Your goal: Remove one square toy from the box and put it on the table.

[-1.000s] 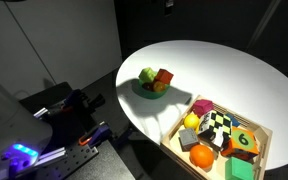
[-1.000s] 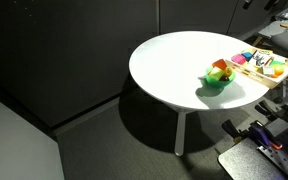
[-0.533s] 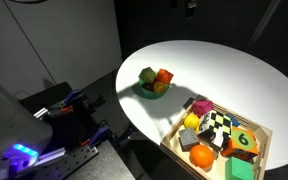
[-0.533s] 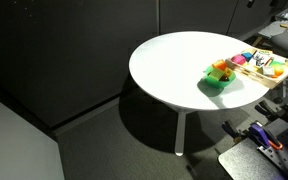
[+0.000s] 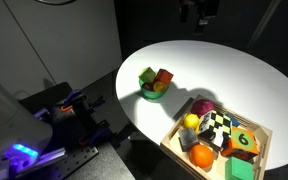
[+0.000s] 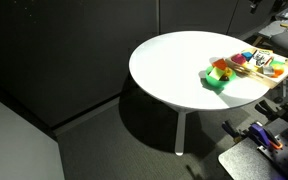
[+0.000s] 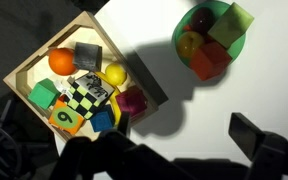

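While the gripper (image 5: 199,18) hangs high above the table (image 5: 234,70), fingers apart and empty, we see two filled containers.
From the wrist, at left, the box (image 7: 46,50) holds the square toy (image 7: 86,94) mid-tray among an orange (image 7: 62,62), a grey block (image 7: 87,55), a lemon (image 7: 114,74), a green cube (image 7: 44,95) and a pink cube (image 7: 132,102); at right, the green bowl (image 7: 177,45) holds fruit and blocks.

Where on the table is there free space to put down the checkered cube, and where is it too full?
The widest bare patch is the part of the table away from the green bowl and the box. A narrower strip lies between bowl and box. The box itself is crowded around the square toy.
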Motion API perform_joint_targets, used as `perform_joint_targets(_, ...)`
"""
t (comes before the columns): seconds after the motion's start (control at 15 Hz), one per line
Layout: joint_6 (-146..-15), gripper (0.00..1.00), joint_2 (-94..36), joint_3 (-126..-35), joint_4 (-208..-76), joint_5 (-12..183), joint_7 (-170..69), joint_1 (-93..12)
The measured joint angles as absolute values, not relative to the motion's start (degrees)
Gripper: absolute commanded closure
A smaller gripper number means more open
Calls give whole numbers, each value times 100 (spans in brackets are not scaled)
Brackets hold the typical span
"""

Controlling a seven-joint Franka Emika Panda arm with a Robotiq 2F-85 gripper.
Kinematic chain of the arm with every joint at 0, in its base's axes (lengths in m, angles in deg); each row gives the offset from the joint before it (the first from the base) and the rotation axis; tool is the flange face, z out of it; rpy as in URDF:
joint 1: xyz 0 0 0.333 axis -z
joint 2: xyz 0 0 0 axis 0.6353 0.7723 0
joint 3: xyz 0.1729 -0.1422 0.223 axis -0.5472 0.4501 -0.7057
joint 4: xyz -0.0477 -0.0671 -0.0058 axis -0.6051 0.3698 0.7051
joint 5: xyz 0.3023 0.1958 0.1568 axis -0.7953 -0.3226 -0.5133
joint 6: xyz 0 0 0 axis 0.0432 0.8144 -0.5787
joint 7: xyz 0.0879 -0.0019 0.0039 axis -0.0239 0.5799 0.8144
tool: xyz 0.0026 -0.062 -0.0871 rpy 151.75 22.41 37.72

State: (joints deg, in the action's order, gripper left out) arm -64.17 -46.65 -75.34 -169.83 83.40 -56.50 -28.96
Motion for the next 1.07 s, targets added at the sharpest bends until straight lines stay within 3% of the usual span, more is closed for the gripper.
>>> perform_joint_targets(1.07, -7127, 0, -3180, -7207, -16292, 8290, -5036, -2647)
